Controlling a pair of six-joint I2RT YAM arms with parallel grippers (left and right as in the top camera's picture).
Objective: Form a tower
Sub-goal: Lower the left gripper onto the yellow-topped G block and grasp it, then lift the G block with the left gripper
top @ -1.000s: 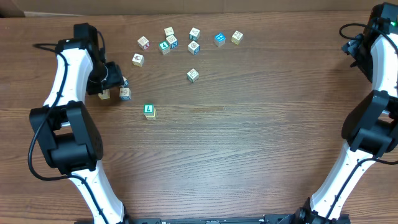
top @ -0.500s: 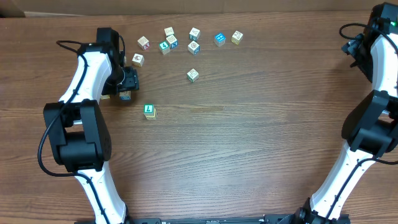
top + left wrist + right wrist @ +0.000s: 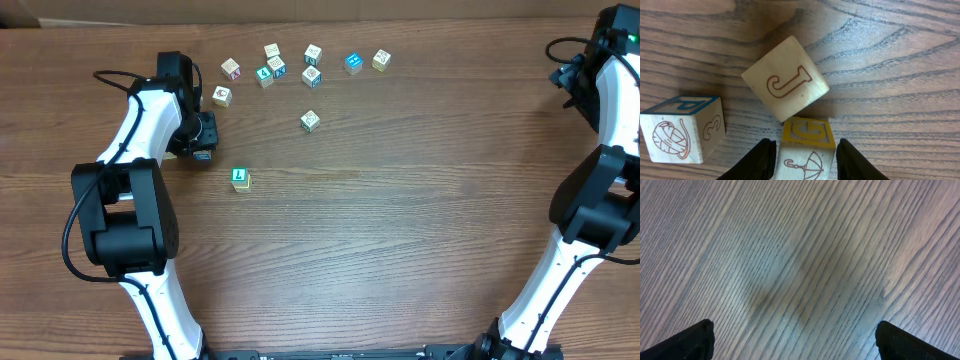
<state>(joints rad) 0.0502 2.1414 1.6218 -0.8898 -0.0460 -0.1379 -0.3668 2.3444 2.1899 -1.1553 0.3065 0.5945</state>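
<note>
Gripping one cube for the tower, L side of the table [image 3: 890, 50].

L end effector [image 3: 805, 152] pinches the G cube [image 3: 805, 134], one finger on each side of it. R end effector [image 3: 795, 337] is spread wide over bare wood, well apart. A tower of two cubes stands, the L cube on top, as far as I can tell: the other cubes [image 3: 311, 75] lie loose near the far side. The J cube [image 3: 786, 85] touches the G cube's back, and the P cube [image 3: 680, 131] is just beside. Advice: lift straight up & slowly so neighbours are not dragged, and check the grip sits on flat faces, not corners.
</note>
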